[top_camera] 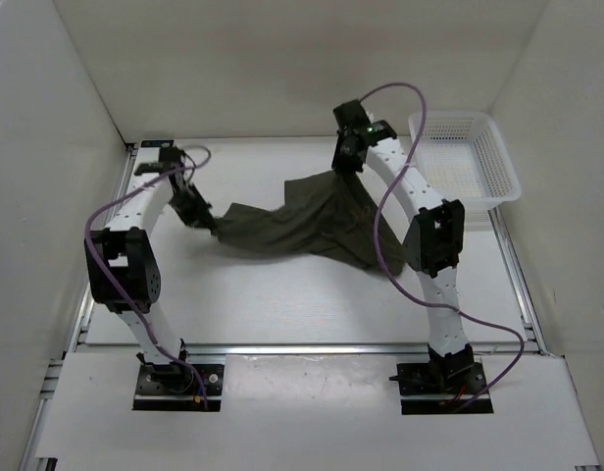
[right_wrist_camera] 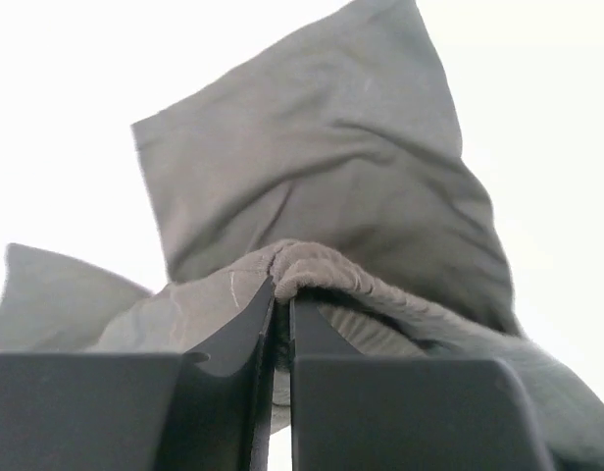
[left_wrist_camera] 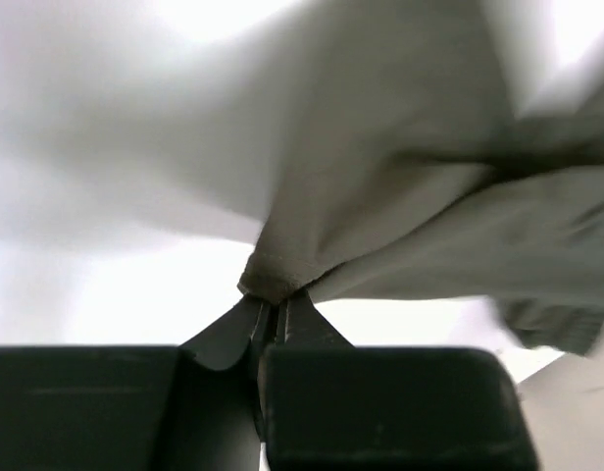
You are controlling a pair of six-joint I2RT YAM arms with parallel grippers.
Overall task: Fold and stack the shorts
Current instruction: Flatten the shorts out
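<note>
The shorts [top_camera: 302, 226] are dark olive-green, soft and plain, and they hang stretched between the two arms over the middle and far part of the white desk [top_camera: 282, 304]. The cloth sags in loose folds, and its lower edge appears to droop onto the surface just beside the right arm. The left tool [top_camera: 206, 222] is clenched on a stitched corner of the cloth. In the left wrist view its fingertips [left_wrist_camera: 294, 312] meet tight around that hem, and the fabric fans up and away from them. The right tool [top_camera: 349, 169] is clenched too, grasping a gathered, ribbed edge of the shorts at their far right end. In the right wrist view that bunched edge sits over the closed fingers [right_wrist_camera: 307, 324], with a flat panel of cloth standing up behind it. A wide band of bare desk lies between the hanging cloth and the arm bases at the near edge. To the left, the left tool works near the side rail and the white wall. At the far right corner a white mesh basket [top_camera: 498, 162] sits tilted against the wall, close to the right arm's elbow but apart from the shorts. A purple cable [top_camera: 382, 231] loops down in front of the cloth's right edge.
</note>
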